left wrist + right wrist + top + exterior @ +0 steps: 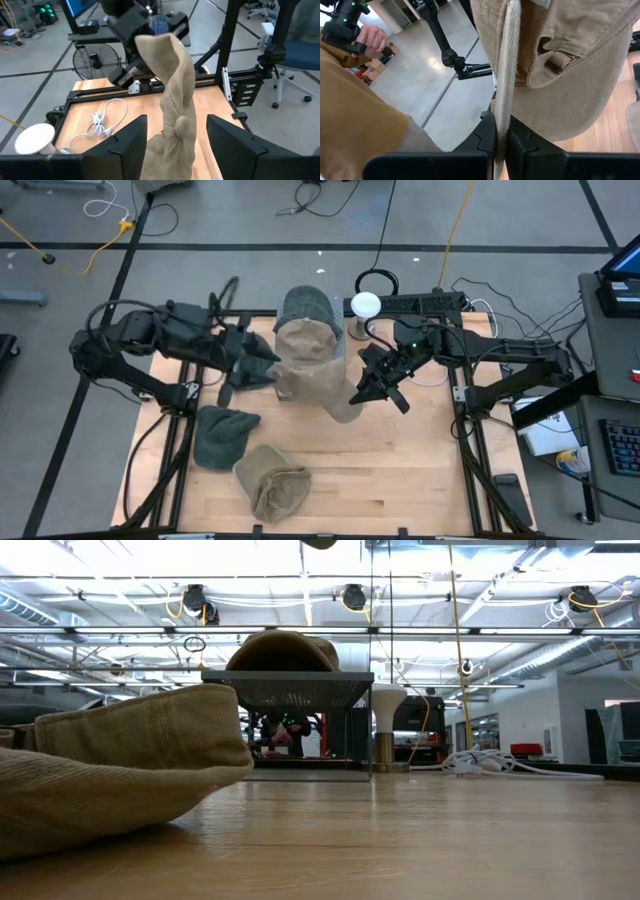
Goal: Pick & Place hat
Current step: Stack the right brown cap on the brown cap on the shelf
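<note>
A tan hat [318,385] hangs in the air over the middle of the table, between my two grippers. My right gripper [362,392] reaches in from the table's right and is shut on it. My left gripper [268,368] reaches in from the left and is open. Its two fingers [131,145] stand on either side of the hat's left part [175,120]. In the right wrist view the hat [570,75] fills the frame above my right gripper [502,140]. My left gripper's open fingers flank the hat's left part; I cannot tell whether they touch it. My right gripper pinches an edge of the hat [506,95], seen edge-on as a narrow strip, between its two fingers. The fingers come nearly level from the table's right. The hat is lifted clear of the table and rises toward my left gripper.
A dark mesh basket [312,305] stands at the far middle with another tan hat [285,650] on top. A dark green hat [225,435] and a tan hat [272,485] lie near the front left. A white lamp [365,305] and cables lie at the back. A person's hand [370,35] shows beyond the table.
</note>
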You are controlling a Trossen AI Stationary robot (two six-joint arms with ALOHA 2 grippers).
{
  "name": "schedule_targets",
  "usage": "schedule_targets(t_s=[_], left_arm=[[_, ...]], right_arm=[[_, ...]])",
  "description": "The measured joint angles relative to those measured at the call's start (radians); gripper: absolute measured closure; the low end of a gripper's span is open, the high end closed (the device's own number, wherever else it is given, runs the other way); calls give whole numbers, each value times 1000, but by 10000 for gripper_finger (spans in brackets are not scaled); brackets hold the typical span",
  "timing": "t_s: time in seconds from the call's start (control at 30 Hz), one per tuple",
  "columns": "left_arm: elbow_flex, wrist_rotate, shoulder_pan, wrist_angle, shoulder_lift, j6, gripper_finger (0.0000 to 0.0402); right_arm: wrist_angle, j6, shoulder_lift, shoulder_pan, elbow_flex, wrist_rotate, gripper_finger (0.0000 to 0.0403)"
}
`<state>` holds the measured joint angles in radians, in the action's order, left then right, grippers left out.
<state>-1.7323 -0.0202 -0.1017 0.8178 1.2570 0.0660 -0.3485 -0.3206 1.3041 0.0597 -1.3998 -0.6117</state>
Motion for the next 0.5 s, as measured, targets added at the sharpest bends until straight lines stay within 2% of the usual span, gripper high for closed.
schedule_targets(t_s=[0.27,0.5], left_arm=[[1,24,-40,11,30,-23,191],[1,58,-46,1,35,-23,238]], right_arm=[[-1,0,0,0,0,8,395],[-1,0,0,0,0,11,394]])
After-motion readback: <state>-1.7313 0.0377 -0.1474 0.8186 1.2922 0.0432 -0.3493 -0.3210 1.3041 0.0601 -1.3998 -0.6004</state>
